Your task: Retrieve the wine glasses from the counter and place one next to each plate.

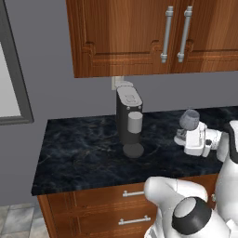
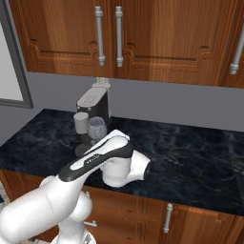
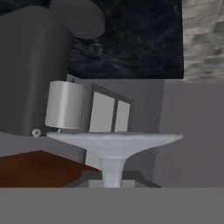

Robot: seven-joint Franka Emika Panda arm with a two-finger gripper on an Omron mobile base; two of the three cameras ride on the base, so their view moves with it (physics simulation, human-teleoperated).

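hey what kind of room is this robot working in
Most likely a home kitchen: wooden wall cabinets hang over a black marble-veined counter with drawers below, and a coffee machine stands on it.

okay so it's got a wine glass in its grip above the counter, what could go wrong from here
1. The gripper is shut on the wine glass by its thin stem alone; the glass might tilt or slip during a swing.
2. The coffee machine stands close beside it, so a sideways move could knock the bowl against it.
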